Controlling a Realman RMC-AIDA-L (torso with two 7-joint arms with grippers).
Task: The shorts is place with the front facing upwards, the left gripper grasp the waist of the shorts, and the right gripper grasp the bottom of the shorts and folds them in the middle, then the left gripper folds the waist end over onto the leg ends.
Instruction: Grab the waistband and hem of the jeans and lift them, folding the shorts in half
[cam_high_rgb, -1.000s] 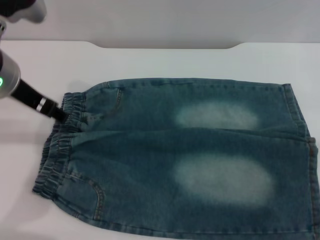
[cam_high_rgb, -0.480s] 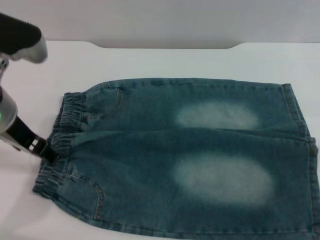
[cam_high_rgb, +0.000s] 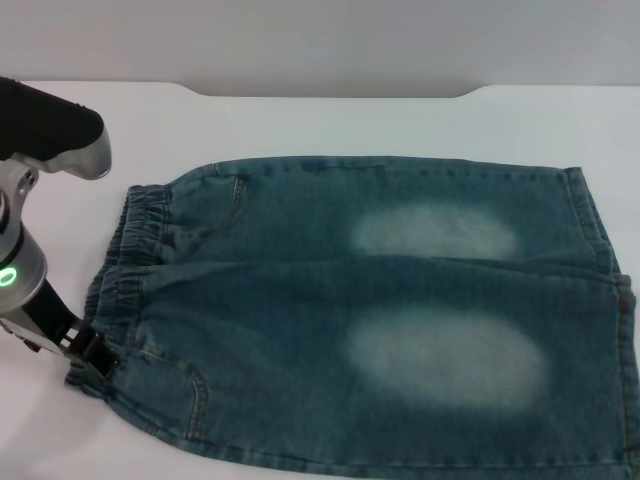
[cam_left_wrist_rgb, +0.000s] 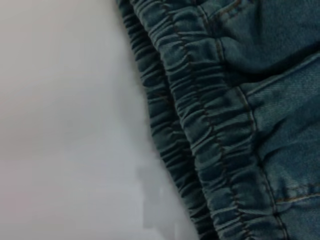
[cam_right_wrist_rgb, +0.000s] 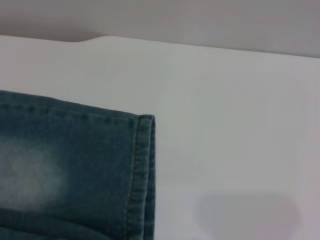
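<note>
The blue denim shorts (cam_high_rgb: 380, 310) lie flat on the white table, front up, with the elastic waist (cam_high_rgb: 125, 270) to the left and the leg ends (cam_high_rgb: 600, 300) to the right. My left gripper (cam_high_rgb: 92, 356) sits at the near corner of the waist, its tip above the gathered band. In the left wrist view the ruffled waist (cam_left_wrist_rgb: 200, 130) runs across the picture beside bare table. A far corner of a leg hem (cam_right_wrist_rgb: 142, 125) fills part of the right wrist view. The right gripper itself shows in no view.
The white table (cam_high_rgb: 330, 120) extends behind the shorts to a far edge with a shallow notch (cam_high_rgb: 335, 92). The shorts reach close to the near and right borders of the head view.
My left arm has swung toward me along the waist, from the far end of the band to its near corner. The shorts have not moved.
</note>
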